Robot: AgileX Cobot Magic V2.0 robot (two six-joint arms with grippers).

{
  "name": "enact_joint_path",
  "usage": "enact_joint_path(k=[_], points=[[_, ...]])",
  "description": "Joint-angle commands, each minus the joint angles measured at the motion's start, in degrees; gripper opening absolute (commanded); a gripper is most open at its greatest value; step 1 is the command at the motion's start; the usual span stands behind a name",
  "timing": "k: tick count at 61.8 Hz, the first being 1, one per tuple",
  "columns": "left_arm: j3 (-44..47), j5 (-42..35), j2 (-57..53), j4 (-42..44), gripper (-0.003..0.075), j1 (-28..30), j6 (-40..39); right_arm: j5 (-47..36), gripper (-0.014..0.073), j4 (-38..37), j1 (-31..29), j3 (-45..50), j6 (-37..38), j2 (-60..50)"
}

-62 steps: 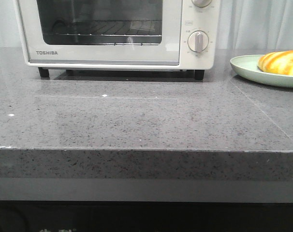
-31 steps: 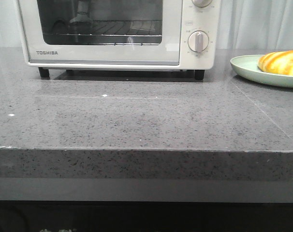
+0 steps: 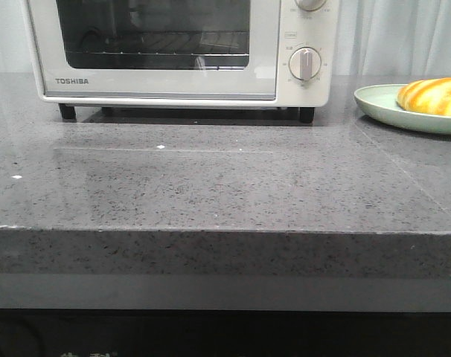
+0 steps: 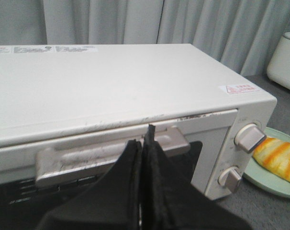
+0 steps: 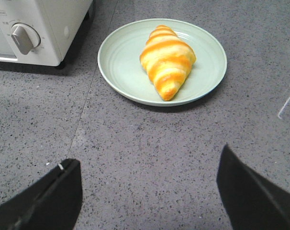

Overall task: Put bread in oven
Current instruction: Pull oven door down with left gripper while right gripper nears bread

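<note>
Bread (image 5: 168,61), a glossy golden-yellow roll with orange-brown stripes and croissant-like ridges, tapering to a point, lies on a pale green round plate (image 5: 116,62). In the right wrist view the plate sits in the upper middle of the frame; in the front view the bread (image 3: 432,97) shows at the right edge, partly cut off.

The plate rests on a dark grey speckled worktop (image 3: 225,186). To its left in the front view stands the oven (image 3: 166,85), cream-white with Toshiba lettering, a glass window showing a wire rack, round knobs and black feet. Its door is closed.

In the left wrist view the left end effector (image 4: 144,139) appears at the bottom centre, its two dark fingers pressed together with no gap, holding nothing. Its tips sit against or just in front of the door handle (image 4: 111,155), a long pale bar along the top edge of the door; whether they touch it cannot be told.

In the right wrist view the right end effector (image 5: 150,187) is spread wide and empty, its fingers at the lower corners of the frame, the bread well apart from it.

The step in hand appears to be opening the oven door. The next move likely calls for hooking the handle and drawing the door downward before the bread can be lifted from the plate.
</note>
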Motion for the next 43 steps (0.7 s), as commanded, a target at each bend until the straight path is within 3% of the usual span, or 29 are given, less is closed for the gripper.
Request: enact_joint_path(k=[1, 28, 34, 43], points=[[-4.52, -8.13, 2.88, 0.03, -0.0018, -1.0, 0.2, -4.52, 0.0593, -0.5, -0.1, -1.72, -0.56, 0.33], [-10.59, -12.3, 14.61, 1.75, -0.0018, -1.43, 0.2, -4.52, 0.0593, -0.5, -0.1, -1.72, -0.56, 0.33], [-10.59, -8.71, 15.12, 2.46, -0.0018, -1.43, 0.2, -4.52, 0.0593, -0.5, -0.1, -1.72, -0.56, 0.33], [-10.59, 2.94, 14.47, 2.46, -0.0018, -1.43, 0.2, -4.52, 0.0593, -0.5, -0.1, -1.72, -0.56, 0.33]])
